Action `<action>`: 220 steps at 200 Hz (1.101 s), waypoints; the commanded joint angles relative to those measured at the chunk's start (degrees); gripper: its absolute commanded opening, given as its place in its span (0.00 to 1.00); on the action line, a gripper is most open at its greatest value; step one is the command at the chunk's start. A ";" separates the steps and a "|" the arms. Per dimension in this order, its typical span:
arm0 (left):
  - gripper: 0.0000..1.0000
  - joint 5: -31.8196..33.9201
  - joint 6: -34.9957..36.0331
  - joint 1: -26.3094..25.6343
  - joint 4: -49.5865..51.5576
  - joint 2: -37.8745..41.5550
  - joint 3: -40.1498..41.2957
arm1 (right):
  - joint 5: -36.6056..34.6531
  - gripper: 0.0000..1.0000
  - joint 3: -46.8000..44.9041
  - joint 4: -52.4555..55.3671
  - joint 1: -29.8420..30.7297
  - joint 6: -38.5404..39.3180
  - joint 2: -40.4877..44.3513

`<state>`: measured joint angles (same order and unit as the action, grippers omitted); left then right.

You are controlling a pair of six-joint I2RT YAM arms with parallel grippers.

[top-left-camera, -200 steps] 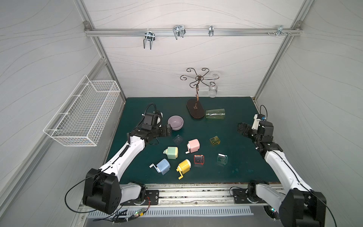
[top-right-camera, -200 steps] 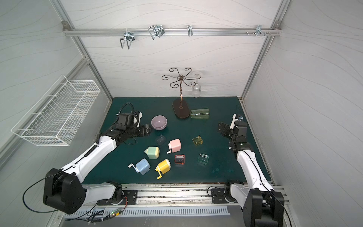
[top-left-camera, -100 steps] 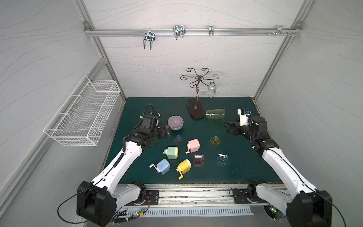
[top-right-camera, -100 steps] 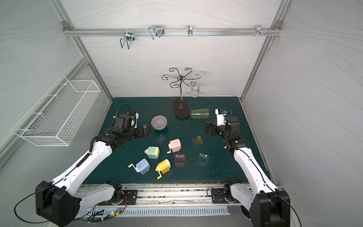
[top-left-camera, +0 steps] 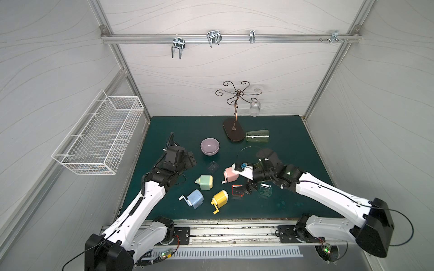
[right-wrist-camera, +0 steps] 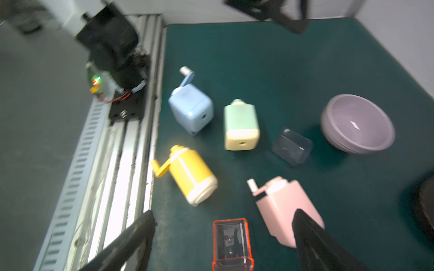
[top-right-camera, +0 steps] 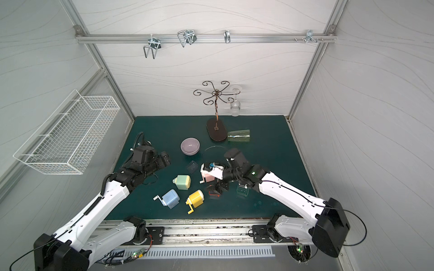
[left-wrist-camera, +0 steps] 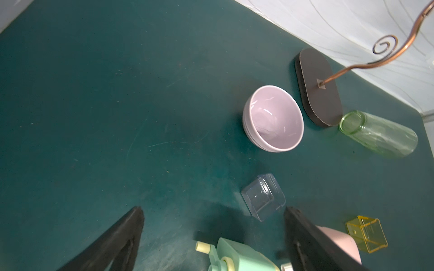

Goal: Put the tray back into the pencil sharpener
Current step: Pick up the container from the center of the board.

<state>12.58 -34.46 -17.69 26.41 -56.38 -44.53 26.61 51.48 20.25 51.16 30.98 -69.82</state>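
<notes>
- Lying nearest the front rail (top-left-camera: 234, 231), a blue sharpener (top-left-camera: 195, 199) and a yellow sharpener (top-left-camera: 220, 197) are seen side by side on the green table (top-left-camera: 300, 140).
- Just beside the yellow one, the red tray (right-wrist-camera: 232, 244) is found flat on the table, outside every sharpener, between the spread jaws of the right arm (top-left-camera: 328, 192); no contact with it can be made out.
- A clear teal tray (top-left-camera: 265, 190) is set beside that arm's wrist.
- Slightly farther, the pink sharpener (top-left-camera: 231, 175) is placed close to the red tray, and a mint sharpener (top-left-camera: 206, 182) between it and the left arm (top-left-camera: 152, 192).
- The jaws of the left arm are held spread above the table, gripping nothing, near a smoky clear tray (top-left-camera: 213, 166).
- A yellow tray (left-wrist-camera: 366, 234) is shown beside the pink sharpener in the left wrist view.
- Farthest back, a lilac bowl (top-left-camera: 209, 146), a green glass (top-left-camera: 257, 136) on its side and a scrolled stand (top-left-camera: 233, 132) with a hanging wine glass (top-left-camera: 254, 109) are ranged.
</notes>
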 commanded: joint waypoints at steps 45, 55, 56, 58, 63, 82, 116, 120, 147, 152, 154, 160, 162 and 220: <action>0.95 5.76 -3.58 0.02 -2.28 3.61 1.19 | 10.36 0.84 8.15 7.69 5.27 15.18 -15.08; 0.95 5.94 -3.60 0.03 -1.94 3.97 1.23 | 11.52 0.83 10.08 9.52 5.26 16.12 -17.65; 0.95 5.95 -3.60 0.03 -1.91 4.03 1.21 | 11.61 0.82 10.28 9.67 5.31 16.25 -17.86; 0.95 6.03 -3.64 0.03 -1.83 4.11 1.21 | 11.88 0.82 10.61 10.23 5.35 16.53 -18.26; 0.95 6.16 -3.60 -0.06 -1.66 4.36 1.31 | 12.20 0.81 11.51 11.25 5.44 17.32 -19.53; 0.95 6.66 -3.43 0.02 -1.23 5.41 1.69 | 11.67 0.79 13.52 13.99 5.62 20.16 -22.86; 0.95 7.16 -2.34 0.03 -0.04 7.41 1.82 | 9.77 0.76 16.26 17.05 5.62 24.75 -27.28; 0.95 7.22 -2.02 -0.02 0.05 7.65 1.82 | 9.85 0.76 16.63 17.46 5.62 24.97 -27.87; 0.95 8.37 -0.53 -0.03 0.57 8.92 1.82 | 8.20 0.70 18.58 17.93 5.99 25.63 -30.99; 0.95 8.51 -0.45 -0.02 0.61 9.16 1.81 | 7.91 0.70 18.80 17.97 6.10 25.83 -31.33; 0.95 8.51 -0.37 -0.01 0.51 9.24 1.82 | 7.75 0.69 18.84 17.98 6.14 25.87 -31.53; 0.95 8.61 -0.28 -0.04 0.61 9.41 1.81 | 7.43 0.69 19.12 17.96 6.15 25.90 -31.97; 0.95 8.60 -0.26 -0.03 0.60 9.42 1.88 | 7.34 0.68 19.21 17.98 6.15 25.89 -32.11; 0.95 8.65 -0.17 -0.02 0.95 10.12 2.17 | 6.51 0.64 19.84 17.98 7.06 27.20 -34.94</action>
<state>19.70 -34.79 -17.69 27.16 -47.11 -42.48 33.63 70.87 35.70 57.04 56.82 -103.24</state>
